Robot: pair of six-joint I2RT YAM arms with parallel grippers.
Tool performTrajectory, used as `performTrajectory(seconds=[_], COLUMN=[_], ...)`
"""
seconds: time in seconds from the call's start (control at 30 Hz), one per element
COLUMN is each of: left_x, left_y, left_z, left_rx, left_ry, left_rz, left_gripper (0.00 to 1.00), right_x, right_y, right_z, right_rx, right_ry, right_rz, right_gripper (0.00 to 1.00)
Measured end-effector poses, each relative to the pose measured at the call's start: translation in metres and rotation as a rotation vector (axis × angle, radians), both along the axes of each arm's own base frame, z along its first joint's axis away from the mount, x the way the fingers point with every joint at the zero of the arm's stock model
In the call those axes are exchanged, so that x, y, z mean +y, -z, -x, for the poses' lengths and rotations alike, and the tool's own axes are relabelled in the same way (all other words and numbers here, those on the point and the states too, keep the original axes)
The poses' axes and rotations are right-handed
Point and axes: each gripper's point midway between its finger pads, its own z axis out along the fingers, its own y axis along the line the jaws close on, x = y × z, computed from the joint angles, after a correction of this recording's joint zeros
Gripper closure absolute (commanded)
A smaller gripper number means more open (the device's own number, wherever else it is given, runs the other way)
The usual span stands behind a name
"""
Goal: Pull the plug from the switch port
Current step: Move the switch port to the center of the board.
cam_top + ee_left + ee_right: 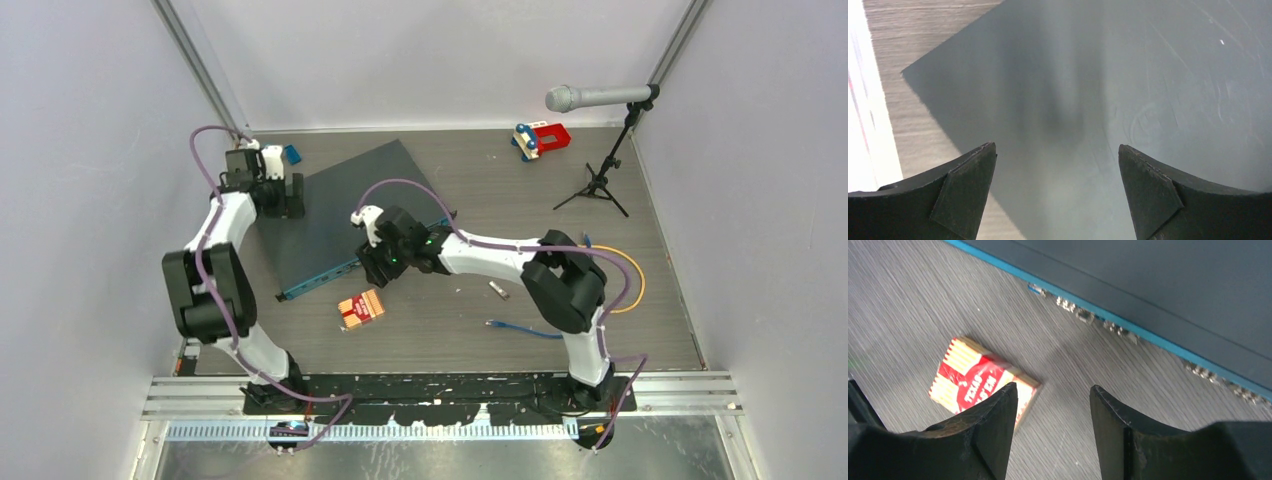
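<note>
Your right gripper [1053, 386], jaws apart and empty, is nearer: the switch [1148, 275] lies just ahead of it, its socket edge running crosswise, while the left gripper [1057, 145] hangs spread wide above its top.

1. Switch [345, 215]: lying askew near the table's far-left corner.
2. Left gripper [290, 198]: hanging over the switch's left side.
3. Right gripper [372, 268]: hovering at the switch's teal front edge.
4. Red-and-cream box [361, 309]: lying just beside that edge.
5. Blue cable [520, 329]: trailing toward the table's near edge.
</note>
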Motion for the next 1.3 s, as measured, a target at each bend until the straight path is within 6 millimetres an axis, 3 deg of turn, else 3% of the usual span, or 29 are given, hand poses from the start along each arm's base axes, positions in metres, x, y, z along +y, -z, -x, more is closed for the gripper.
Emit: performTrajectory(seconds=[0.13, 0.23, 0.37, 0.53, 0.87, 1.1, 1.2, 1.3], left_x=[0.006, 0.008, 0.007, -0.001, -0.031, -0.053, -0.062, -0.069], left_y=[0.026, 0.041, 0.038, 0.040, 0.038, 0.038, 0.038, 0.035], left_z=[-0.026, -0.034, -0.043, -0.040, -0.018, -0.001, 0.003, 0.008], left_rx=[0.057, 0.089, 0.078, 0.088, 0.091, 0.111, 0.119, 0.117], left_ry=[-0.034, -0.049, -0.048, -0.022, 0.072, 0.134, 0.158, 0.178], left_rz=[0.039, 0.067, 0.101, 0.151, 0.298, 0.397, 0.432, 0.447], left_gripper=[0.06, 0.06, 0.10, 0.17, 0.29, 0.35, 0.26, 0.17], right_x=[0.022, 0.033, 0.039, 0.038, 0.028, -0.002, -0.013, -0.022], right_y=[0.000, -0.003, -0.004, -0.005, 0.002, 0.032, 0.027, 0.009], right_z=[-0.003, -0.005, -0.005, -0.003, -0.012, -0.008, -0.009, -0.011], right_rx=[0.021, 0.029, 0.047, 0.064, 0.029, 0.015, 0.019, 0.028], right_ry=[0.001, 0.001, 0.006, 0.016, 0.070, 0.097, 0.104, 0.098], right_rz=[-0.008, -0.011, -0.007, 0.001, 0.044, 0.136, 0.135, 0.092], right_gripper=[0.42, 0.42, 0.42, 0.42, 0.46, 0.46, 0.46, 0.44])
